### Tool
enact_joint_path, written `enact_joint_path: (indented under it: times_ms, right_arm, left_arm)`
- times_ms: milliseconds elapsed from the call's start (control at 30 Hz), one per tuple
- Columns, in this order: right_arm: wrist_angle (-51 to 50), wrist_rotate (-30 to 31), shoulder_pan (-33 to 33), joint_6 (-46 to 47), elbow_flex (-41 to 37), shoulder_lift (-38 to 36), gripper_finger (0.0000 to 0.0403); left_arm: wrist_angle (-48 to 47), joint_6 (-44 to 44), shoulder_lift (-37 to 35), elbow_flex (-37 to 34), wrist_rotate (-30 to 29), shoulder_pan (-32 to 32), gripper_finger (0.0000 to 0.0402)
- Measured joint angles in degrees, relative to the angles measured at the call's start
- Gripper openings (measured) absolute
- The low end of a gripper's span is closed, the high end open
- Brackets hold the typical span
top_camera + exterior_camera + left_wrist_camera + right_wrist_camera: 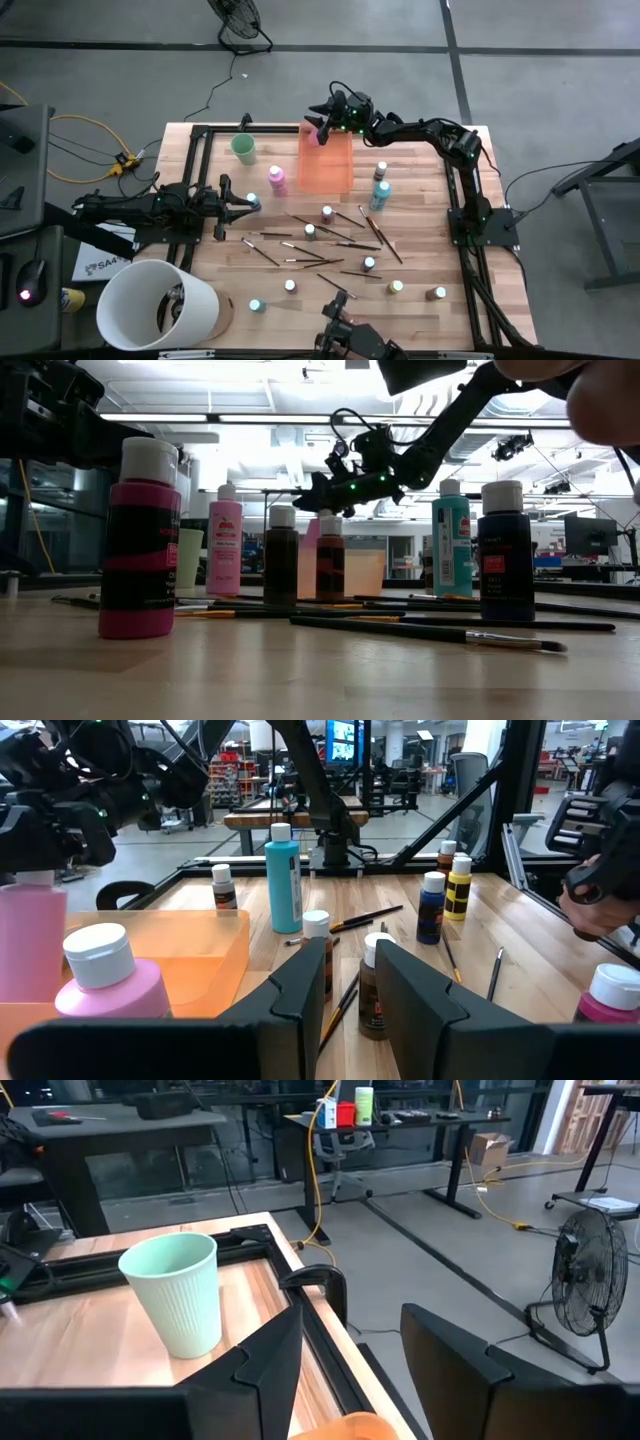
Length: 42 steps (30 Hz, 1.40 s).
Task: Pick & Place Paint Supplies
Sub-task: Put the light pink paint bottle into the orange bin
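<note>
Two arms are sharing the job (only the right one is working). The right tool (pixel 325 118) is hanging over the upper left corner of the orange tray (pixel 340 178), top centre of the high view. Its own camera shows its fingers standing apart with nothing between them. A tall pink bottle (pixel 30 945) is standing upright inside that tray corner, just under the tool, so the step in hand appears to be letting it go.

To do this well, the right tool should probably be opening fully and lifting straight up before swinging away, so a finger is not catching the cap and tipping the bottle. The mint-green cup (pixel 243 149) is standing left of the tray, apart from it and out of the way.

Most supplies are waiting on the surface:
- another pink bottle (pixel 277 180) just left of the tray
- a teal bottle (pixel 380 192) to the tray's lower right
- tiny pale-capped bottles (pixel 327 213) and thin brushes (pixel 300 250) lying scattered across the lower middle, some brushes crossing

The left tool (pixel 240 205) is hovering still well above the table at centre left, fingers narrowly parted and holding nothing.
</note>
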Motion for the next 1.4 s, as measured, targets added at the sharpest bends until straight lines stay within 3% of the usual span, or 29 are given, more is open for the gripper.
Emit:
enact_joint_path:
  times_ms: [367, 867, 1100, 1267, 1400]
  right_arm:
    - [4.66, 1.48, -0.28, 2.51, -0.04, -0.14, 0.0167]
    - [1.49, 1.32, -0.59, 5.16, -0.11, -1.69, 0.0167]
    - [-15.32, 2.06, -0.55, 2.89, -0.09, -10.09, 0.0167]
    - [-35.74, 6.76, 0.14, 4.48, 1.36, -16.50, 0.0167]
    - [-53.70, 8.60, 2.70, 2.44, 7.03, -17.23, 0.0185]
  left_arm:
    - [0.00, 0.01, 0.00, 0.00, 0.00, 0.00, 0.0088]
    - [-0.02, 0.00, 0.02, 0.00, 0.00, 0.00, 0.0088]
    - [-0.02, 0.00, 0.00, 0.00, 0.00, -0.02, 0.0088]
    - [-0.02, 0.00, 0.01, 0.00, 0.00, 0.00, 0.0088]
    - [0.00, 0.00, 0.02, 0.00, 0.02, -0.02, 0.0088]
